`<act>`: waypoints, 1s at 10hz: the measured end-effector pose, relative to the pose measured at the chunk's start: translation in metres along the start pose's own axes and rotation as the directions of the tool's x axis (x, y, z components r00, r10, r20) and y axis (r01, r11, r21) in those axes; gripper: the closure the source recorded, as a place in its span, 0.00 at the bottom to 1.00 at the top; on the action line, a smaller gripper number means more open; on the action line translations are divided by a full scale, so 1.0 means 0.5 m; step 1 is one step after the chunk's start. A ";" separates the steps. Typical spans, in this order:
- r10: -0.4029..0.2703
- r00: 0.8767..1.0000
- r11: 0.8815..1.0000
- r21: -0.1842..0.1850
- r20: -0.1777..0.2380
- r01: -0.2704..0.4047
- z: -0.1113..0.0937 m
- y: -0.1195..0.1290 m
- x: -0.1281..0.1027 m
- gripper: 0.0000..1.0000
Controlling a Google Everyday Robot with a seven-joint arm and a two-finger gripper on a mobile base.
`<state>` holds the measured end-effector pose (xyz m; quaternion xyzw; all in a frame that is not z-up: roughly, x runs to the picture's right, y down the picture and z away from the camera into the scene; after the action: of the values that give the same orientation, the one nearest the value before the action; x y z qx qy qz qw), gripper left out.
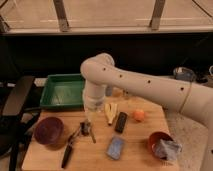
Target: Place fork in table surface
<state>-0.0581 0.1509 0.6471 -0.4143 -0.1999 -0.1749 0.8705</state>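
Observation:
My gripper (88, 125) hangs from the white wrist well above the table surface (100, 160), between the dark red bowl and the pale yellow pronged object. It is shut on the fork (92, 135), a thin silvery strip slanting down and to the right from the fingertips, its lower end hanging clear above the wood. A small dark object lies on the table below the gripper.
The green tray (55, 102) sits behind at the left. On the table are a dark red bowl (48, 131), a black-handled utensil (67, 151), a pale yellow pronged object (111, 113), a black bar (120, 122), an orange (138, 115), a blue item (116, 147), and a brown bowl with a cloth (161, 145).

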 end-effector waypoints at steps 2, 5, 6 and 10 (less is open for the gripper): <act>0.087 0.995 0.995 -0.052 0.041 -0.085 0.083 0.053 0.032 0.86; 0.205 0.972 0.975 -0.106 0.112 -0.194 0.179 0.099 0.079 0.86; 0.229 0.965 0.970 -0.115 0.130 -0.215 0.196 0.101 0.086 0.85; 0.309 0.942 0.949 -0.107 0.131 -0.297 0.223 0.086 0.132 0.49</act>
<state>-0.0037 0.2554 0.7159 -0.4886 -0.1893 -0.0165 0.8516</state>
